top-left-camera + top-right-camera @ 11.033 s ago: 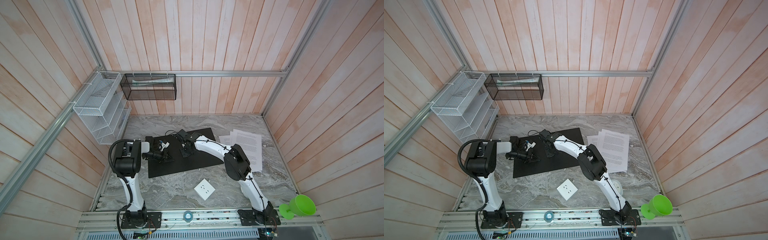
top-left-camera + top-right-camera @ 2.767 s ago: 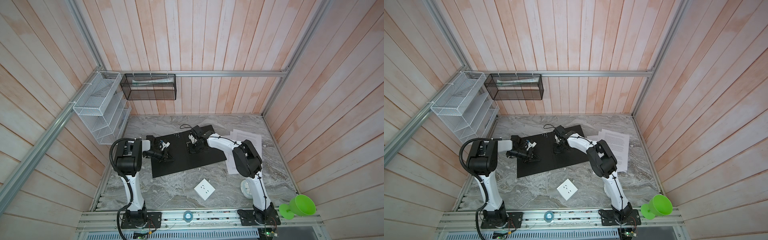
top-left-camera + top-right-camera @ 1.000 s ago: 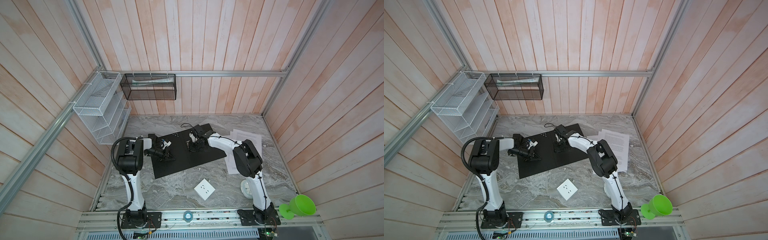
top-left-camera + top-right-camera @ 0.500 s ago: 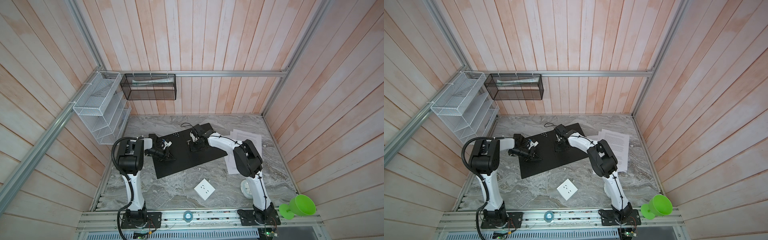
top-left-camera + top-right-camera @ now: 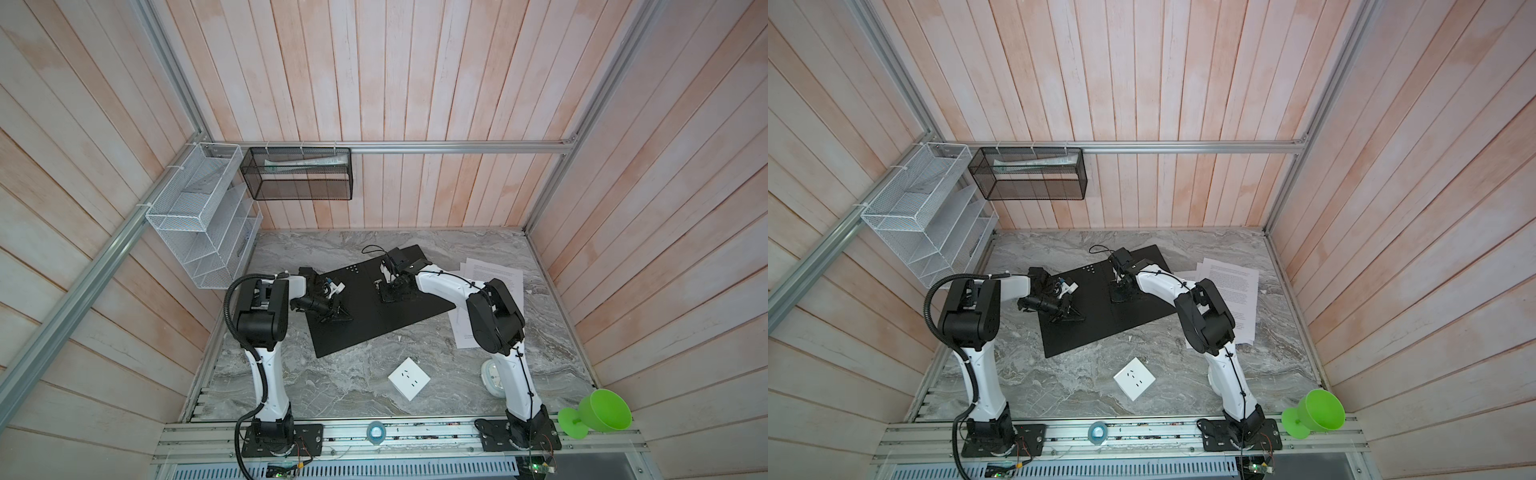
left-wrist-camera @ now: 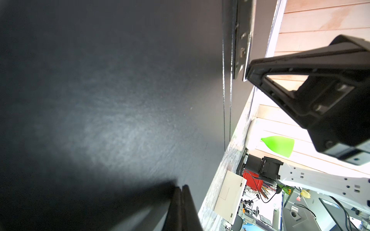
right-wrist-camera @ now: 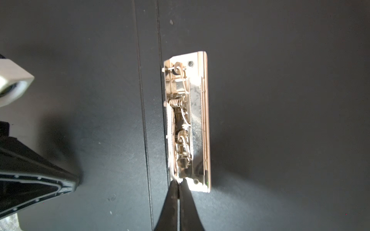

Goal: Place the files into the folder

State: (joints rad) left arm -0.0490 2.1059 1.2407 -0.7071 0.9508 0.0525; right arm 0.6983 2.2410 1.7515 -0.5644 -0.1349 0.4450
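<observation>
Folder lay open on the marble table, black inside facing up, in the middle of the surface and turned a little askew. The files, printed white sheets in a loose fan, lay on the table just to the right of the folder, none of them inside it. The right arm's elbow hid part of them.

The left gripper was on the folder's left leaf. In the left wrist view its tips were pressed together against the bare black surface, with nothing between them. The right gripper reached across to the spine, where the metal clip sat just on the right leaf beside the fold. Its tips were also pressed together and touched one end of the clip. Whether a sliver of metal was caught between them could not be told.

A white socket plate lay on the near side of the table, well apart from the folder. A green funnel-shaped cup stood at the near right corner. A white mesh rack hung on the left wall, and a black mesh rack hung on the far wall.
</observation>
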